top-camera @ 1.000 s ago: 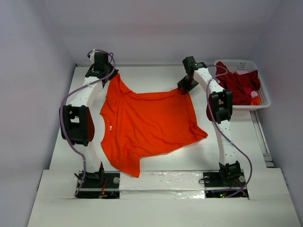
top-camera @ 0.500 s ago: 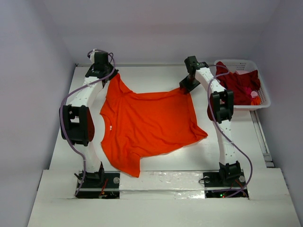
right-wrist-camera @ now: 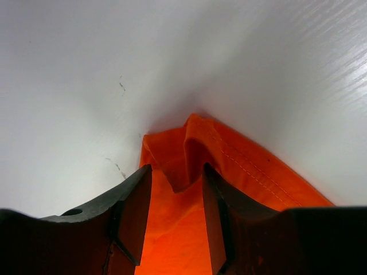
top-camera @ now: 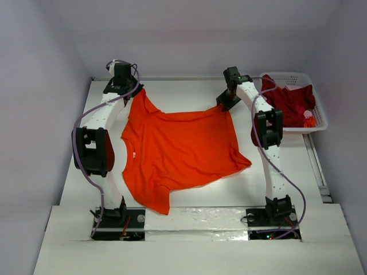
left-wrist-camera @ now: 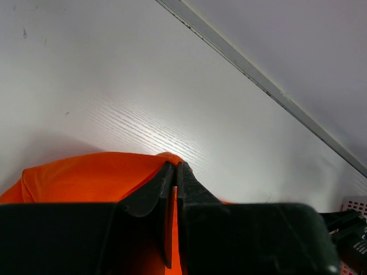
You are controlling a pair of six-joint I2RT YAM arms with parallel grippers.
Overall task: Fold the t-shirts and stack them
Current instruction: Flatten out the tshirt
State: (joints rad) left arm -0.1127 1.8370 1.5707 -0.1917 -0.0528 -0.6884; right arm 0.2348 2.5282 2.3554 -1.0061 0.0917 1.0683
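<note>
Our left jaws clamp 1 corner of the orange t-shirt; our right jaws stand apart astride another, which may slip free if pulled.

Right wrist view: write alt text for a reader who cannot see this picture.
A corner of the orange t-shirt lies bunched on the white table, a raised fold standing between the black jaws of the right gripper. The jaws stand apart; whether they pinch the fold is unclear.
</note>
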